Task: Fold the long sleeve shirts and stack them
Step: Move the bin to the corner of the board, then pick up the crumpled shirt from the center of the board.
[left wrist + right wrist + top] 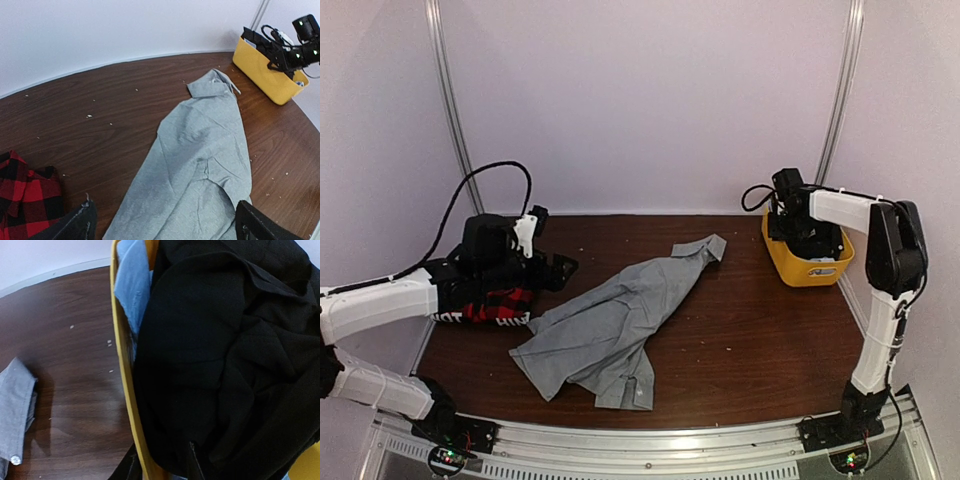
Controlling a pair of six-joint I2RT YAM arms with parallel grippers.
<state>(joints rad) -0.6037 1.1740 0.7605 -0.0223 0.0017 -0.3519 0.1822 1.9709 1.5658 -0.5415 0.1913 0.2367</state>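
Grey shirt (610,325) lies rumpled and unfolded, diagonal across mid-surface (750,340), with its collar pointing toward the yellow bin (810,268). Red-and-black plaid shirt (495,305) is bunched at the left side under the left arm. It sits near the grey one, with a strip of wood between them.

Both look light, soft and floppy, so they'll likely sag and drag when lifted, with no stiffness to help. Best hold is probably the collar corners or shoulder seams, or a cuff for a sleeve fold.

Left tool (165,212) has its fingers spread wide with nothing between them, raised well above the table by the plaid shirt.

Right tool (162,462) is at the bin with its fingers partway closed. One is outside the yellow wall, the other is against the black garment (225,365) inside. Can't tell if it's actually pinching anything. Blue cloth (132,280) is also in the bin.
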